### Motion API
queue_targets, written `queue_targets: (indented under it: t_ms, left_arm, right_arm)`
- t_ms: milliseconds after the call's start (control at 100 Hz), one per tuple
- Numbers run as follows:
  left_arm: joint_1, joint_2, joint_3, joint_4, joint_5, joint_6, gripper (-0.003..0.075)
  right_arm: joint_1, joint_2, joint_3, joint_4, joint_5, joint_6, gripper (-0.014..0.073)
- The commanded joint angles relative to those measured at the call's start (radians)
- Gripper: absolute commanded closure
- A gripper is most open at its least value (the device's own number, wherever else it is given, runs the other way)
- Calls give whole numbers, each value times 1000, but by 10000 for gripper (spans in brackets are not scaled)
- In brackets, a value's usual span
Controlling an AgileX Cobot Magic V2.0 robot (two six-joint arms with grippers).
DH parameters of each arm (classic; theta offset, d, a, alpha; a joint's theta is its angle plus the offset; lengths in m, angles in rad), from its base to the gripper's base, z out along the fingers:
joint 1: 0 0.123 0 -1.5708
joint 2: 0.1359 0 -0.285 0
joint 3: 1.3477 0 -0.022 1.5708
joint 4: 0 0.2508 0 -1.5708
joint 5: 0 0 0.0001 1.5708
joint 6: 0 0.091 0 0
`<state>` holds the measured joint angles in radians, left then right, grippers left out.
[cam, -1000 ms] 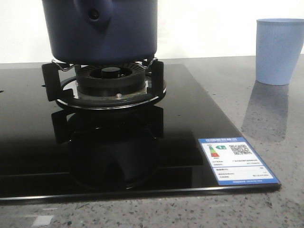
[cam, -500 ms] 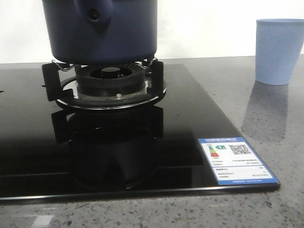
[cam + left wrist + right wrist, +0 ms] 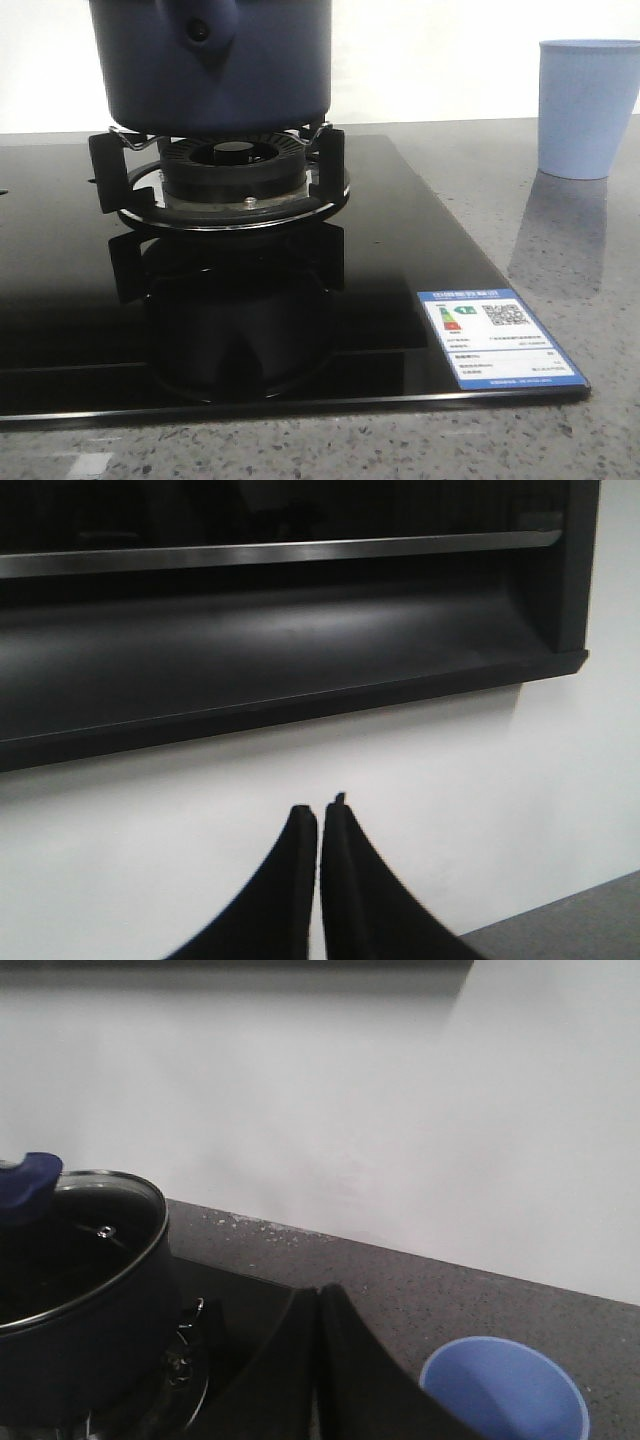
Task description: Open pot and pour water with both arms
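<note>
The dark navy pot (image 3: 215,65) stands on the burner grate (image 3: 225,175) of a black glass hob; its pointed handle mount with a rivet hole faces me. In the right wrist view the pot (image 3: 75,1300) shows from above, with a glass lid (image 3: 85,1235) and a blue knob (image 3: 25,1185) on it. The pale blue ribbed cup (image 3: 585,105) stands on the counter to the right and also shows in the right wrist view (image 3: 505,1390). My right gripper (image 3: 318,1292) is shut and empty, above the counter between pot and cup. My left gripper (image 3: 320,810) is shut and empty, facing a white wall.
A black range hood (image 3: 290,650) hangs on the wall ahead of the left gripper. The hob (image 3: 400,250) carries a blue energy label (image 3: 498,338) at its front right corner. Grey speckled counter (image 3: 580,280) surrounds the hob.
</note>
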<state>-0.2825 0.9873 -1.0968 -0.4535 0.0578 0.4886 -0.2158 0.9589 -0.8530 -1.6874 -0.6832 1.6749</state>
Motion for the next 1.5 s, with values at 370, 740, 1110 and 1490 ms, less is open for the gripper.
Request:
queue_targets:
  t_ms: [370, 740, 1110, 1490]
  left_arm:
    - [104, -486, 420, -7, -150, -4, 741]
    - [104, -874, 756, -17, -150, -4, 741]
    - [104, -966, 874, -59, -148, -4, 741]
    - [104, -966, 884, -81, -148, -4, 741]
  right_arm:
    - [-8, -322, 90, 51, 59, -61, 670]
    - [-8, -605, 427, 44, 212, -61, 671]
    - [-8, -734, 655, 44, 306, -59, 671]
    - [-8, -734, 666, 44, 320, -59, 671]
